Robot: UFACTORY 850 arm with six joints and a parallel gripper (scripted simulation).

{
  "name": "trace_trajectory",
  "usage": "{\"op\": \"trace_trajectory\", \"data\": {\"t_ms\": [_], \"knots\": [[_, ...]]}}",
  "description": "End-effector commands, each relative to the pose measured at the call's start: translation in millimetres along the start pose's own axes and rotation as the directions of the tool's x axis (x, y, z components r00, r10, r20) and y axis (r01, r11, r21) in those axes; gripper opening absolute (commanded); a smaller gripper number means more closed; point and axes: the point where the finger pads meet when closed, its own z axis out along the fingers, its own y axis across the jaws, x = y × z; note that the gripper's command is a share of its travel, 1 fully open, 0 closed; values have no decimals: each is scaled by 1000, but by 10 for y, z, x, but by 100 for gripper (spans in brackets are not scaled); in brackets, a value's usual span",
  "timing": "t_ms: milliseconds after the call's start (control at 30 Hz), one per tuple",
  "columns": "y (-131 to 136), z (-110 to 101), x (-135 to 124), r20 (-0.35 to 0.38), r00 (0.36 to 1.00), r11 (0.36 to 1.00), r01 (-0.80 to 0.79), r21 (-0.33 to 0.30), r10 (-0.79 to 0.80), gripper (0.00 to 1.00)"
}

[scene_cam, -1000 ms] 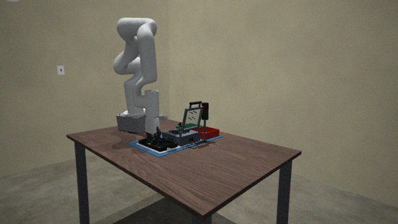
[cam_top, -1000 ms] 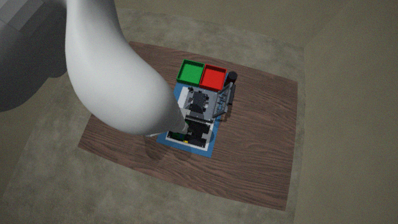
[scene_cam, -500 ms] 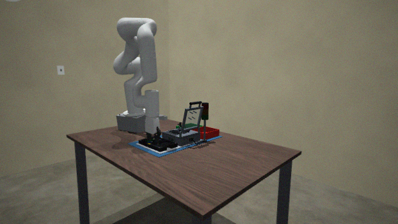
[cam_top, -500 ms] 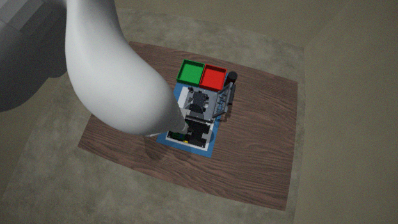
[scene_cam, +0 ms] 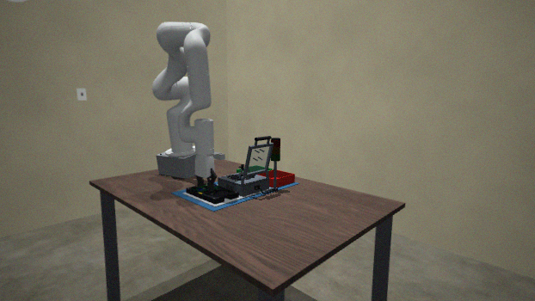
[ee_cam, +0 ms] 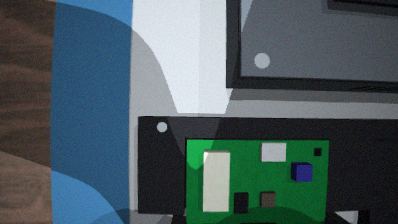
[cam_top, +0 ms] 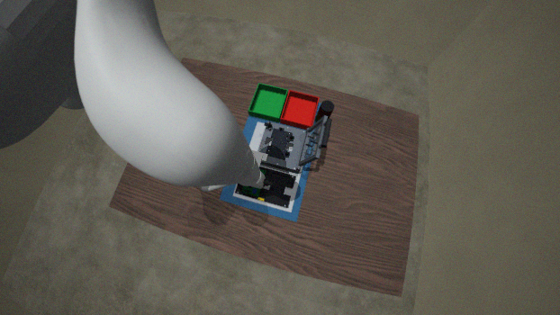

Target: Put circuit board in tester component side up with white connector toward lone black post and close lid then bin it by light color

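Note:
The green board [ee_cam: 247, 175] [cam_top: 250, 191] is component side up, just above its slot in the black tray [ee_cam: 157, 160] [scene_cam: 217, 198]. Its white connector [ee_cam: 216, 181] is on the board's left in the wrist view. My gripper [scene_cam: 206, 186] is shut on the board, its fingers wide apart; the top view has it hidden behind the arm, and the wrist view cuts off the contact. The grey tester [cam_top: 295, 144] [scene_cam: 247, 188] is beyond the tray, its lid [scene_cam: 269, 159] standing open. I cannot tell the pins apart.
The green bin [cam_top: 268, 101] and red bin [cam_top: 300, 109] [scene_cam: 281, 178] stand side by side behind the tester. The signal light [scene_cam: 275, 150] [cam_top: 326, 108] stands on a pole near the red bin and looks unlit. The lid's raised handle [scene_cam: 262, 138] stands high beside it.

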Motion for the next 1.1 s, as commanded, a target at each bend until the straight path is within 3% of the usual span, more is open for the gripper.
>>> {"op": "trace_trajectory", "data": {"t_ms": [0,1067], "knots": [[7,-81,-2,1,1000,1000,0,0,0,79],[7,-298,-2,1,1000,1000,0,0,0,79]]}}
